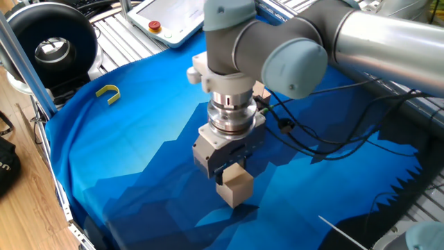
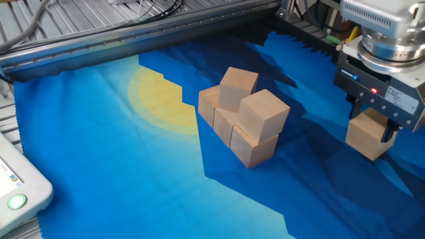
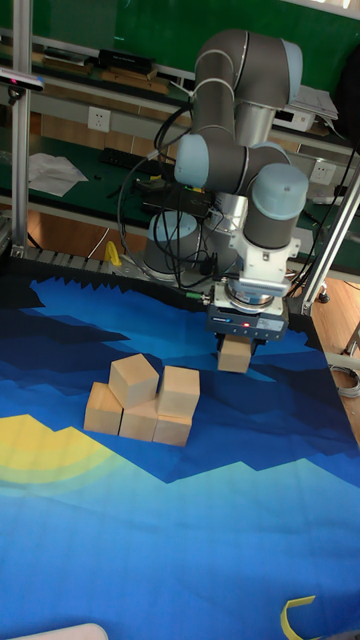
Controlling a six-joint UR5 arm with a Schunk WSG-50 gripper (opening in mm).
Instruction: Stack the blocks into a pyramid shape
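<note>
My gripper (image 1: 225, 169) is shut on one tan wooden block (image 1: 234, 187), holding it low over the blue cloth (image 1: 125, 153). The other fixed view shows the same gripper (image 2: 372, 121) and held block (image 2: 367, 137) at the right, apart from the pile. The pile (image 2: 240, 118) is several blocks in two layers: a bottom row with two blocks (image 3: 133, 380) (image 3: 181, 390) on top. In the tall fixed view the gripper (image 3: 238, 346) and its block (image 3: 234, 356) sit right of and behind the pile. In one fixed view the arm hides the pile.
A small yellow hook (image 1: 108, 92) lies on the cloth, away from the blocks. Black cables (image 1: 312, 139) trail from the wrist across the cloth. A black round device (image 1: 48, 45) and a white panel with a red button (image 1: 163, 21) stand beyond the cloth's edge.
</note>
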